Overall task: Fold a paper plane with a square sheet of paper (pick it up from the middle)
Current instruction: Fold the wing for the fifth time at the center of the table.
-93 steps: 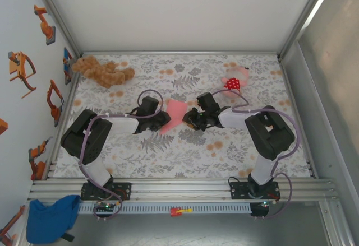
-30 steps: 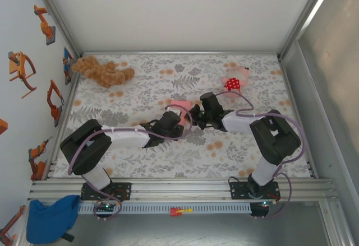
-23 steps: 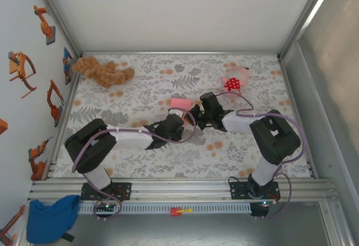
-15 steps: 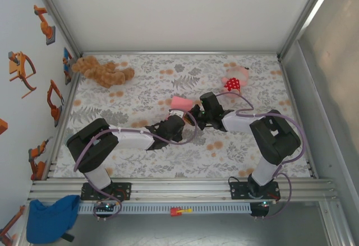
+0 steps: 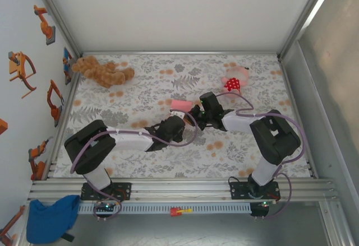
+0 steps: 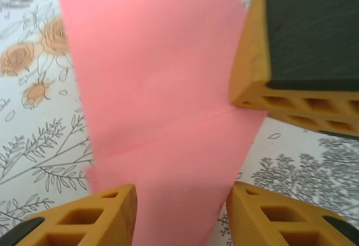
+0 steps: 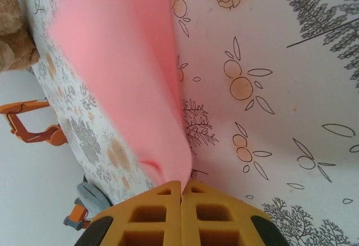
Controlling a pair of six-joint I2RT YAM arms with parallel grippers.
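The square sheet of paper (image 5: 180, 105) is salmon pink, folded, and held up off the flowered table near its middle. My right gripper (image 5: 194, 113) is shut on the sheet's right-hand corner; in the right wrist view the yellow fingers (image 7: 162, 212) meet on the paper (image 7: 123, 72), and my right gripper (image 7: 181, 185) pinches it where they touch. My left gripper (image 5: 175, 121) sits just in front of the sheet. In the left wrist view its jaws stand apart with the creased paper (image 6: 157, 89) running down between them, so my left gripper (image 6: 180, 198) is open. A right finger (image 6: 303, 50) shows at upper right.
A brown teddy (image 5: 101, 71) lies at the back left and a pink plush with a red dotted patch (image 5: 235, 78) at the back right. A blue cloth (image 5: 53, 218) lies outside the near rail. White walls close in the table on three sides.
The left arm has shifted a little and its gripper now sits at the sheet's near edge. The paper looks smaller and more folded. The right gripper has shut on the sheet.
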